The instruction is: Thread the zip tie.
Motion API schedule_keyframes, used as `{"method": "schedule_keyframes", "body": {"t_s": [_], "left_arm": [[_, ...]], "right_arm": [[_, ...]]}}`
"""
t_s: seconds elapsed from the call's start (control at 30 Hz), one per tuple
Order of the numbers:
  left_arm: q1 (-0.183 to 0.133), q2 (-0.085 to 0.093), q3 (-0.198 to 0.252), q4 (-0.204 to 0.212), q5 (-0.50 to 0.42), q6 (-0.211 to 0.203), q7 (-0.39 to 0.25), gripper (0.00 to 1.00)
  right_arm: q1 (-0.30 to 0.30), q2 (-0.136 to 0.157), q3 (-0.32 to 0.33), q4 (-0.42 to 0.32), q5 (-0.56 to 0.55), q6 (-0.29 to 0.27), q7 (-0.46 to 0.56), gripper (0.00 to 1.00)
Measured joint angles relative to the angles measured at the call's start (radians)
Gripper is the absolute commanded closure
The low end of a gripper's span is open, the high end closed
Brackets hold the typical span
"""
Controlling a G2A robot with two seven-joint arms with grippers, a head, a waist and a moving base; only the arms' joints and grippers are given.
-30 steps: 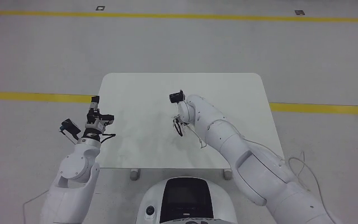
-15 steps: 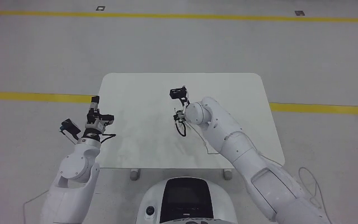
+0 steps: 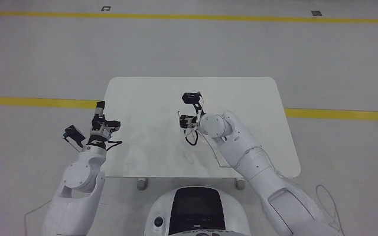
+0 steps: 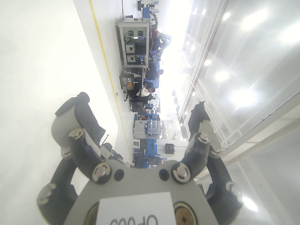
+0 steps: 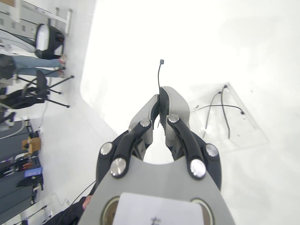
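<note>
The left arm (image 3: 80,177) and right arm (image 3: 248,154) are smooth white rounded shells. The left gripper (image 4: 140,101) and right gripper (image 5: 161,94) share grey metal plates, black linkages, silver round screws, white labels; a thin black cable (image 5: 83,193) hangs by the right wrist

Top camera: high, looking down on the whole table (image 3: 147,100). Left wrist camera: tight behind left gripper (image 4: 140,101), facing past the table's edge into the room. Right wrist camera: tight behind right gripper (image 5: 160,94), facing the same tabletop.

Industrial lab: floor line (image 3: 189,17), equipment rack (image 4: 134,45).
</note>
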Motion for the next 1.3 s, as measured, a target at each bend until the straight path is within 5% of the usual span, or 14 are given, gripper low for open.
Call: {"method": "schedule_keyframes", "body": {"t_s": [0.2, 0.43, 0.87, 1.3], "left_arm": [[0.000, 0.000, 0.000, 0.000, 0.000, 0.000, 0.000, 0.00], [0.000, 0.000, 0.000, 0.000, 0.000, 0.000, 0.000, 0.00], [0.000, 0.000, 0.000, 0.000, 0.000, 0.000, 0.000, 0.00], [0.000, 0.000, 0.000, 0.000, 0.000, 0.000, 0.000, 0.00]], "right_arm": [[-0.082, 0.010, 0.029, -0.022, 0.094, -0.143, -0.090, 1.00], [-0.094, 0.013, 0.046, 0.033, 0.224, -0.276, -0.112, 1.00], [-0.097, 0.013, 0.047, 0.032, 0.231, -0.279, -0.119, 1.00], [-0.194, 0.010, 0.036, -0.026, 0.395, -0.327, -0.291, 1.00]]}}
